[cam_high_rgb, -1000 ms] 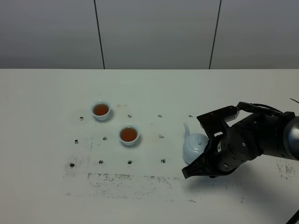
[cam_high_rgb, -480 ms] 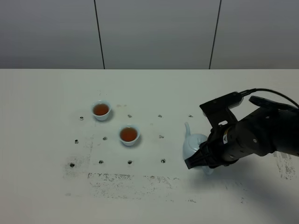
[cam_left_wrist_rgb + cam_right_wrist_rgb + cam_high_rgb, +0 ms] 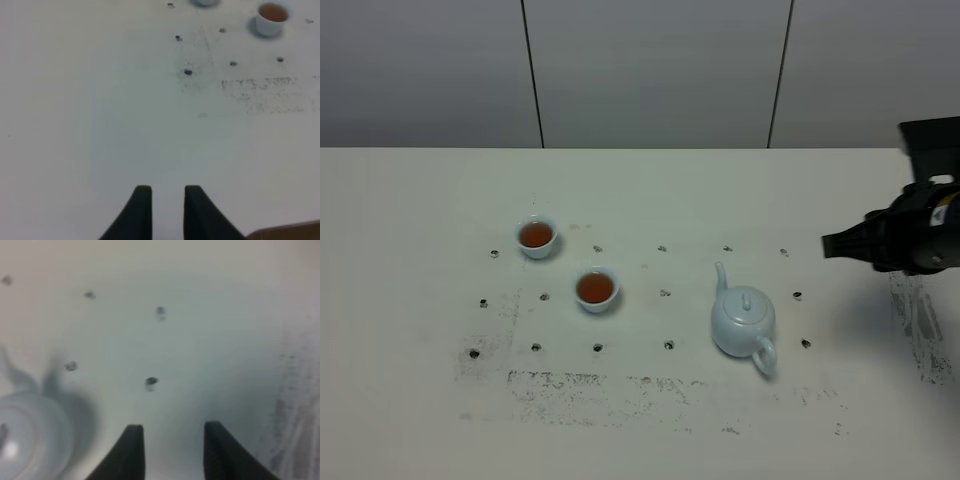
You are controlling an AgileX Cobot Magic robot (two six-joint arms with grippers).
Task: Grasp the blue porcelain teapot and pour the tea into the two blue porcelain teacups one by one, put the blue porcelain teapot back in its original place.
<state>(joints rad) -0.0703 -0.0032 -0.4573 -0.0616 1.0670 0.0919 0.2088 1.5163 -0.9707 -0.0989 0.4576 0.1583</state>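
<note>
On your overhead view, start at the left: the far teacup [image 3: 536, 236] sits at about ten o'clock from the middle of the table [image 3: 410, 400], filled with amber tea. The near teacup [image 3: 596, 290] stands just beside it, at its four o'clock, apart from it and also full. Going right, you find the blue porcelain teapot [image 3: 742, 322] upright on the table, lid on, at about three o'clock from the near teacup and well apart from it; its thin spout points toward eleven o'clock and its loop handle toward five o'clock. Nothing touches it. Further right, the right gripper [image 3: 830, 245] hangs at the teapot's two o'clock, well clear of it, and its wrist view shows the two fingers [image 3: 131, 450] parted with only bare table between them, the teapot blurred at the frame's edge. Your left gripper [image 3: 167, 192] does not appear overhead; its wrist view shows its fingers drawn near together over bare table, a narrow gap between the tips, holding nothing.
</note>
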